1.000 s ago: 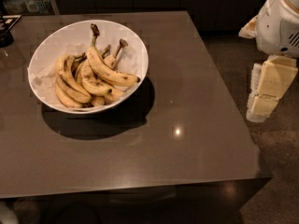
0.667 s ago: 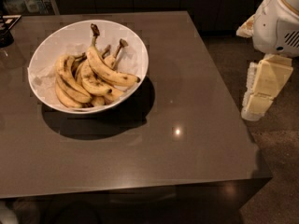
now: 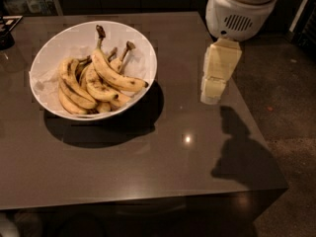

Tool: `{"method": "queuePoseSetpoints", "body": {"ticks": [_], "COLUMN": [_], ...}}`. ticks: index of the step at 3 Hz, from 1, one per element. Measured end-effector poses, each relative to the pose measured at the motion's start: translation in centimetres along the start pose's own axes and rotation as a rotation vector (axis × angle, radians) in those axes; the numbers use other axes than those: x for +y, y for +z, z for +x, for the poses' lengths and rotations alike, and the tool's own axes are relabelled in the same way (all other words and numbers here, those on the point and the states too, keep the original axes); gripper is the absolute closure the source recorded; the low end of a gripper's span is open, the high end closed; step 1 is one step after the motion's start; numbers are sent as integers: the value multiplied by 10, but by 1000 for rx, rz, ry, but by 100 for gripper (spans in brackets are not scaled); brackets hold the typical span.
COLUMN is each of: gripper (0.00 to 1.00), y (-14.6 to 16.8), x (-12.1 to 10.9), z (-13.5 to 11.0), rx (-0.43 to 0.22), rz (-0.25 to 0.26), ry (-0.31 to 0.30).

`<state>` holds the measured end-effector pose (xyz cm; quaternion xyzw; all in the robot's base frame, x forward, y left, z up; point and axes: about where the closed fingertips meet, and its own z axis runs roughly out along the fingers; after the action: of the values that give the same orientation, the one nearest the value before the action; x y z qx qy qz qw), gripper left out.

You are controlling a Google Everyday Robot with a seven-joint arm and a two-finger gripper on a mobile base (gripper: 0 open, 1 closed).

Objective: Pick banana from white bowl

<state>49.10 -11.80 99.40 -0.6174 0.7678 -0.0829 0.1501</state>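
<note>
Change: I see the gripper (image 3: 213, 97) has come in from past the table's right edge since the earlier frame. It now hangs over the tabletop, right of the bowl.
Arm housing: the white vented casing (image 3: 240, 10) has shifted left with it and now fills the top of the view, above the gripper.
Gripper state: I can't tell, it reads as one cream block pointing down.
Gripper contact: holding nothing, clear of the bowl, with bare table between them.
Shadow: the arm's dark shadow (image 3: 242, 152) now falls on the table's right front part, which it did not before.
Banana (image 3: 111, 73): same spot as before. It lies on top of the pile in the white bowl (image 3: 48, 49), dark stem cap pointing to the far rim, browned tip toward the right rim.
Other bananas (image 3: 74, 86): shorter ones under and left of it, unmoved.
Bowl: unmoved, on the left half of the dark table (image 3: 148, 177).
Glint: a small light spot (image 3: 187, 138) on the tabletop, in front of the gripper.
Floor (image 3: 289, 93): speckled, to the right of the table.
</note>
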Motion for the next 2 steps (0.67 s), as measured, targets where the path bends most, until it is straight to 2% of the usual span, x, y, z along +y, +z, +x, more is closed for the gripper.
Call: {"method": "queuePoseSetpoints", "body": {"ticks": [1,2], "gripper": [0,0], "y": [-1,6], "x": [-2,-6], "z": [-6,-29], "rx": [-4,1], "rz": [11,43], "ry": [-1,20]}}
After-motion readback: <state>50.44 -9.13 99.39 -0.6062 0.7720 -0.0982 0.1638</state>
